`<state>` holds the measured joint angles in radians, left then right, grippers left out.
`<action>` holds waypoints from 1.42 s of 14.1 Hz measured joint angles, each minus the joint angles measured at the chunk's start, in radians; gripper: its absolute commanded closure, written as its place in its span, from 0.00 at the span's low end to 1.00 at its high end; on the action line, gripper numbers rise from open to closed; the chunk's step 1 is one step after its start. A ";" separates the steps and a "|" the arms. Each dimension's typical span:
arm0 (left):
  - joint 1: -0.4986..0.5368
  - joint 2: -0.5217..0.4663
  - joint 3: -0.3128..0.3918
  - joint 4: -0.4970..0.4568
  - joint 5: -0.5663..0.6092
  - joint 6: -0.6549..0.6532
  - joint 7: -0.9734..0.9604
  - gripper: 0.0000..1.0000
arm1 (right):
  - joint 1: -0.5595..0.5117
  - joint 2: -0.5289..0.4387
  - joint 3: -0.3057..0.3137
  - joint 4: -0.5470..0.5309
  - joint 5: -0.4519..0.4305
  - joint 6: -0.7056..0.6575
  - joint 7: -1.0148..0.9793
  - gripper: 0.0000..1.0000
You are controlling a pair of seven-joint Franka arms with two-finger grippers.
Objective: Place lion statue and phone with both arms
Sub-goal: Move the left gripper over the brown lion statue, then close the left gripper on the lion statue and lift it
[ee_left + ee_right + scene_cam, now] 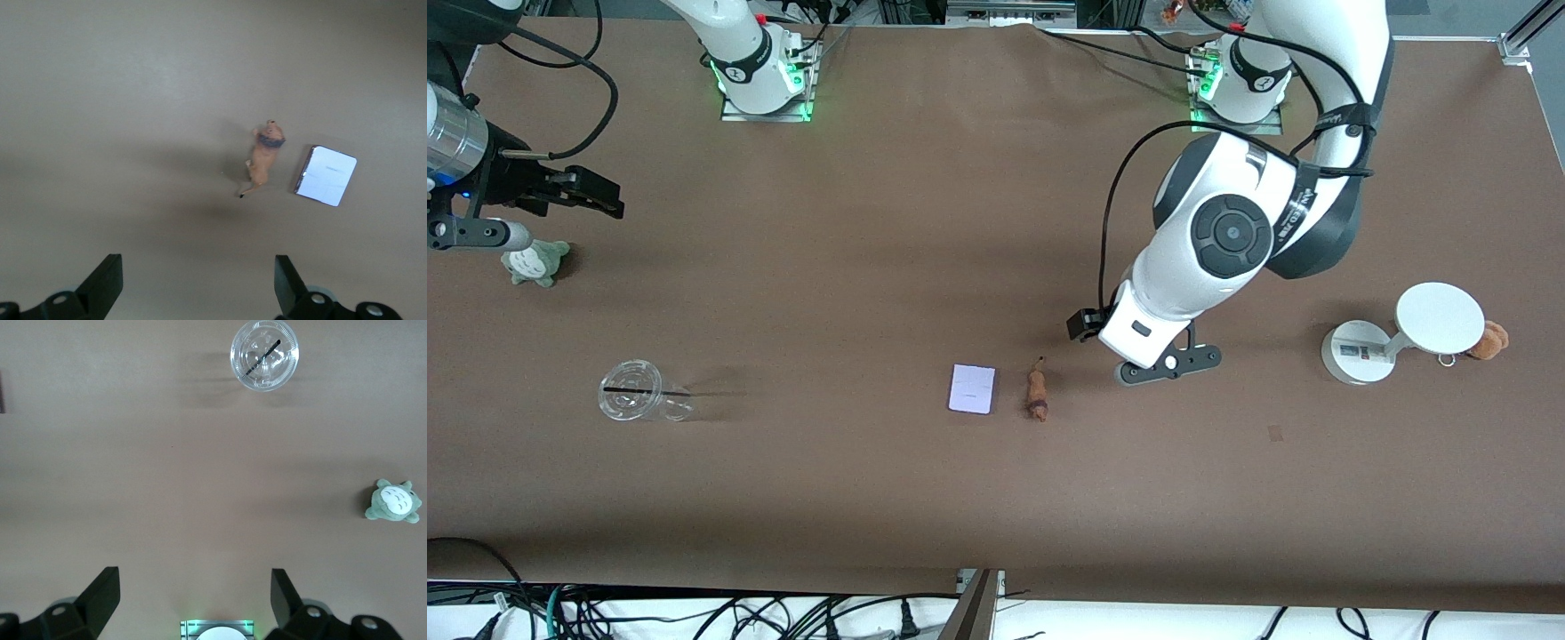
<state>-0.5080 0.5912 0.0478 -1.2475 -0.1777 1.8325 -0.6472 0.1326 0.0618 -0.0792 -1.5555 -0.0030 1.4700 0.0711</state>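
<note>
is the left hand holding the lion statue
No, the lion statue lies on the bare table beside the phone, and the left hand hangs open above with nothing between its fingers.

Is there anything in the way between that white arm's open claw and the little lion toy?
Nothing visible blocks it. The left tool hangs open over bare table, beside the lion statue toward the left arm's end. The phone lies past the lion, toward the right arm's end. The right tool waits, open, high above bare table.
</note>
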 measured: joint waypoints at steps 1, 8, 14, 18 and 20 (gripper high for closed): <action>-0.016 0.008 0.000 -0.012 0.000 0.029 -0.007 0.00 | 0.000 0.000 0.000 0.000 0.000 0.000 0.000 0.00; -0.152 0.155 0.001 -0.123 0.131 0.368 -0.203 0.00 | 0.000 0.000 0.000 0.000 0.000 0.000 0.000 0.00; -0.186 0.255 0.014 -0.114 0.286 0.542 -0.292 0.00 | 0.000 0.000 0.000 0.000 0.001 0.000 0.000 0.00; -0.182 0.317 0.041 -0.048 0.287 0.585 -0.291 0.00 | 0.000 0.000 0.000 0.000 0.002 0.000 0.000 0.00; -0.181 0.356 0.047 -0.004 0.287 0.587 -0.291 0.00 | 0.000 0.001 0.000 0.000 0.002 0.000 0.000 0.00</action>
<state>-0.6888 0.9471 0.0950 -1.2517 0.1098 2.4199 -0.9381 0.1325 0.0623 -0.0792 -1.5551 -0.0007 1.4700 0.0711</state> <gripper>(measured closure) 0.000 0.000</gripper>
